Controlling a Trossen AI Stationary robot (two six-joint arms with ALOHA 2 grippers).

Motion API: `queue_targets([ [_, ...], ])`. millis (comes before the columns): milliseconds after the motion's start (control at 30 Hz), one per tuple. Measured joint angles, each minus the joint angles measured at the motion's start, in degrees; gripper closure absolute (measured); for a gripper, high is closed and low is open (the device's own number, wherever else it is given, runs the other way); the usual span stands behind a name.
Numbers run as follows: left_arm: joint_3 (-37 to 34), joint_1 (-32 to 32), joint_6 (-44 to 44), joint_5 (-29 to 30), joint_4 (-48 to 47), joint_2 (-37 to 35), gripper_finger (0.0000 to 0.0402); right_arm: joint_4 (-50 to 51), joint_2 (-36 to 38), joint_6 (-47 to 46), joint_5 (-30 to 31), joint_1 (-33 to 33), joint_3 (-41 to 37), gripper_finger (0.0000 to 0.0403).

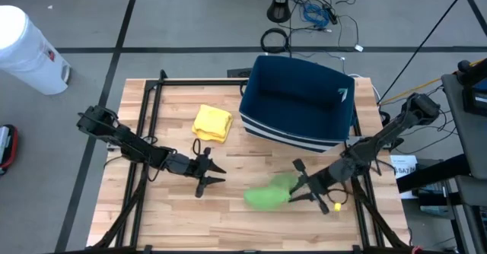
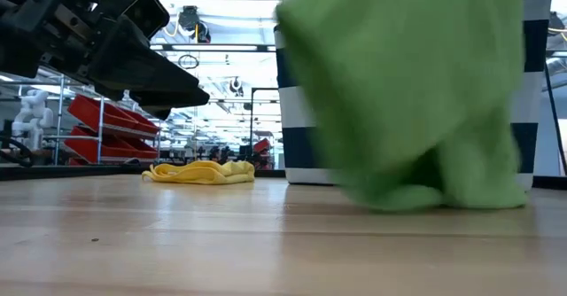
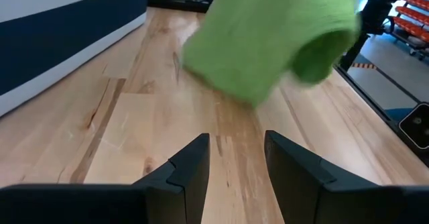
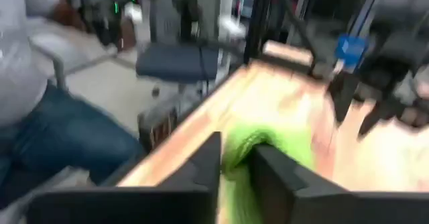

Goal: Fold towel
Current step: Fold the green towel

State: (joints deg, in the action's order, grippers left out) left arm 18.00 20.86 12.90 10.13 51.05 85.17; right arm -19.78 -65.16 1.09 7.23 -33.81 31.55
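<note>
1. The counter (image 1: 183, 216) carries a large navy bin with white stripes (image 1: 298, 106) toward its far edge, right of the middle. The bin looks empty from above.
2. The green towel (image 1: 270, 193) is the piece in hand. It hangs rumpled in the air from the right gripper, over the front half of the counter, right of centre. In the low view it hangs bunched rather than lying flat. No clean crease or squared shape shows, so I judge the fold on it hardly begun or only half made.
3. A yellow cloth (image 1: 211, 122) lies just left of the bin, toward the far-left part of the counter. It looks like a compact, roughly square bundle, so it may already be folded; that is a guess from its shape.
4. The right gripper (image 1: 297, 191) is at the green towel's right edge. In its wrist view the green cloth runs into the narrow gap between the jaws, which stand slightly apart; whether they grip the cloth or are letting it go I cannot tell.
5. The left gripper (image 1: 215, 173) hovers left of the green towel, apart from it, its jaws spread and empty.
6. Left to do, as I judge: lay the green towel flat, fold it over and square it.
</note>
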Motion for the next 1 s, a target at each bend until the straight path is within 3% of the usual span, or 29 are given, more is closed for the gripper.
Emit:
queue_targets([
  [100,0.0,0.0,0.3,0.0,0.0,0.0,0.0252,4.2,-1.7,-3.1,2.8,1.7,0.0,0.0258],
  [200,0.0,0.0,0.4,0.1,0.0,0.0,0.0252,7.9,-1.9,-6.8,11.0,2.9,0.0,0.0192],
  [300,0.0,0.0,0.4,0.2,0.0,0.0,0.0252,9.6,-1.8,-7.2,12.0,2.9,0.0,0.0158],
  [400,0.0,0.0,0.7,0.2,0.0,0.0,0.0252,9.3,-1.8,-7.7,11.6,2.1,0.0,0.0152],
  [567,0.0,0.3,1.6,0.2,0.0,0.0,0.0252,9.5,-1.8,-11.2,5.5,1.3,0.0,0.0166],
  [733,2.7,0.5,-2.0,0.2,0.2,0.7,0.0252,12.4,-1.8,-14.2,5.2,1.1,0.0,0.0187],
  [1000,15.3,-2.7,-8.4,-2.0,-1.6,13.2,0.0252,12.4,-2.0,-15.7,7.6,1.1,0.0,0.0205],
])
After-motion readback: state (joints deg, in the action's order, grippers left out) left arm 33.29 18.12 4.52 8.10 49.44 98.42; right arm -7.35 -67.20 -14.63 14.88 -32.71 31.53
